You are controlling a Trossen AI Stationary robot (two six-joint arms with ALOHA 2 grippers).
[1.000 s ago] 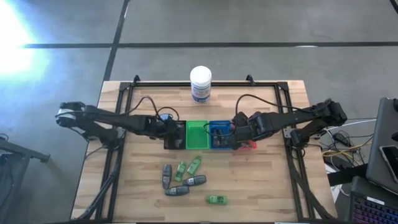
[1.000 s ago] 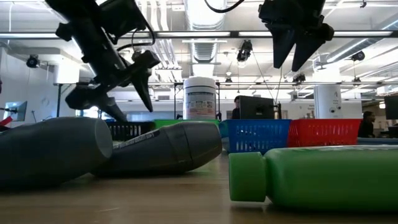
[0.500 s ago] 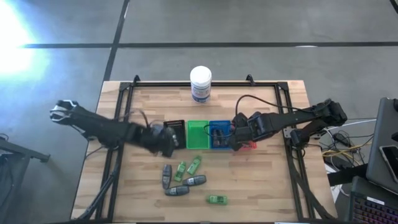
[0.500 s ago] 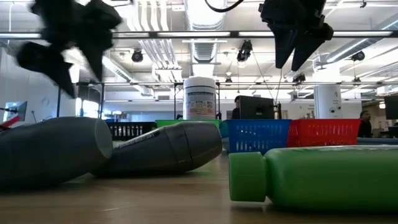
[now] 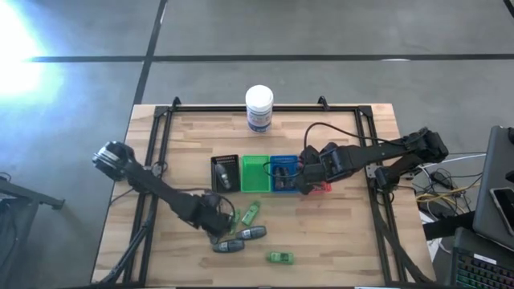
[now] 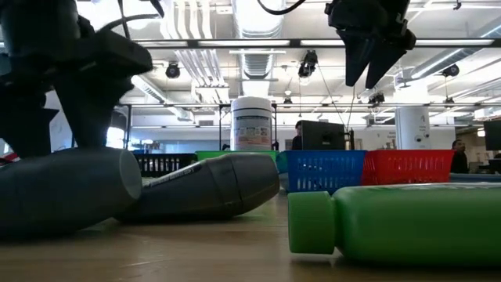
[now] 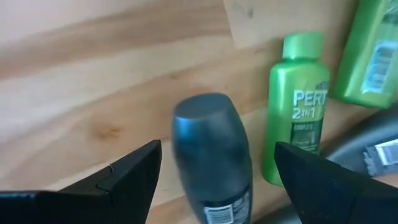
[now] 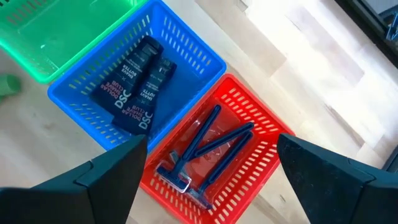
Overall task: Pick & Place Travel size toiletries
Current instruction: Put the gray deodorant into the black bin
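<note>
Left wrist view: smooth rounded grey tube (image 7: 214, 155) (glossy) between spread left end effector (image 7: 217, 171) fingers.

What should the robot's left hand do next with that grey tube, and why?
Probably lower a little and close. The left gripper is open, with its fingers on either side of the grey tube, which lies on the table beside a green bottle. The right gripper waits above the red bin.

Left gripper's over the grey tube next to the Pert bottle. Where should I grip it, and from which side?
Come straight down over the grey tube, which lies flat on the table. The left gripper already straddles it, open. Probably close across its narrow width at mid-body, below the rounded cap; the green Pert bottle lies close alongside, so keep that finger clear.
</note>
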